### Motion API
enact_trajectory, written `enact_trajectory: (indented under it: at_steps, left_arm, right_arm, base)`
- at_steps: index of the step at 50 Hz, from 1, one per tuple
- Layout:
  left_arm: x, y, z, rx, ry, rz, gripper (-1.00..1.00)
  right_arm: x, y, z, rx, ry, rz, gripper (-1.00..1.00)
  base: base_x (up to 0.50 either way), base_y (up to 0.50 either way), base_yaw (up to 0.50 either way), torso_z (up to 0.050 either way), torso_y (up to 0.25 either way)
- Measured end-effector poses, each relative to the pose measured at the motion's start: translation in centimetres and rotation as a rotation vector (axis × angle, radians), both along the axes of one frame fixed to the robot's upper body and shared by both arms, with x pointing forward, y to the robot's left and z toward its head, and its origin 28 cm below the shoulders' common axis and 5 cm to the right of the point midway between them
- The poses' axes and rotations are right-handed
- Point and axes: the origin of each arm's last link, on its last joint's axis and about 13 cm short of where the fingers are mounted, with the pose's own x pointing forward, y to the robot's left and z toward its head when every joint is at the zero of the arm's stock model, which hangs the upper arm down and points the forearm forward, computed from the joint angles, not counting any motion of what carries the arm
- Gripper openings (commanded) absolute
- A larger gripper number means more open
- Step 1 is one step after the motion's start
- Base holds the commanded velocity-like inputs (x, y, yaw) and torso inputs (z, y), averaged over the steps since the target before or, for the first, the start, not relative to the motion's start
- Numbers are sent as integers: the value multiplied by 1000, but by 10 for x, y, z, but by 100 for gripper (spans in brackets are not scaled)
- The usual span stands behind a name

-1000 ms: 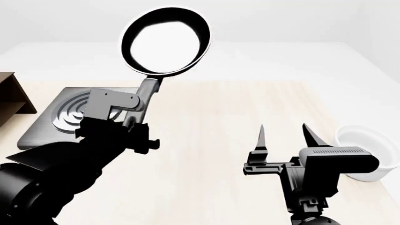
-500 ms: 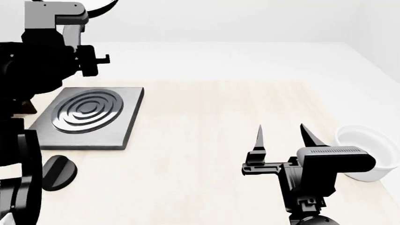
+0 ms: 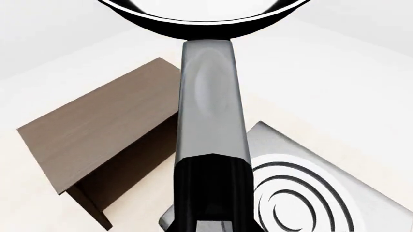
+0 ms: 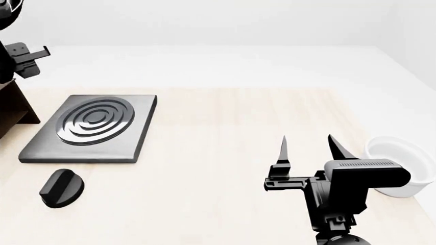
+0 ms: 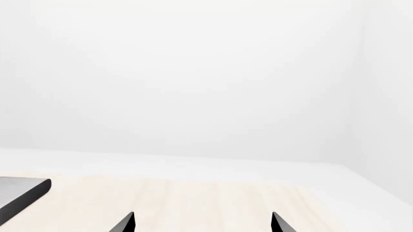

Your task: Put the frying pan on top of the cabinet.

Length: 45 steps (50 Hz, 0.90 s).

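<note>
Gripping the long grey handle, left gripper [image 3: 210, 212] is holding my round black glossy frying pan [image 3: 206, 96] aloft, its axis reaching out beside the dark brown wooden cabinet [image 3: 103, 125] lying below.

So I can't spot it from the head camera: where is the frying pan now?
In the left wrist view, the frying pan is held up in the left gripper, above the cabinet and stove plate.

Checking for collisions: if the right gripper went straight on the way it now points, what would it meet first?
Nothing close: the right gripper points across bare table, open. The way looks free; depth beyond is unclear.
</note>
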Motion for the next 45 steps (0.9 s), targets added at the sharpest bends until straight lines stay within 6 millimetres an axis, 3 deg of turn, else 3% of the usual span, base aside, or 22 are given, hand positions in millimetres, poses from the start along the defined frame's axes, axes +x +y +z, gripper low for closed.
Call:
enact_trajectory:
  at_steps: [22, 35, 45]
  left_arm:
    - [-12, 33, -20, -105, 44, 212, -100]
    - [-15, 41, -31, -129, 59, 252, -100]
    - [-17, 44, -35, -139, 65, 274, -100]
  right_arm:
    - [-1, 1, -2, -5, 3, -2, 100]
    - [0, 1, -2, -7, 3, -3, 100]
    - [0, 1, -2, -9, 3, -3, 100]
  base:
    - [0, 0, 0, 0, 1]
    - [0, 0, -1, 1, 1]
    - [1, 0, -1, 0, -149]
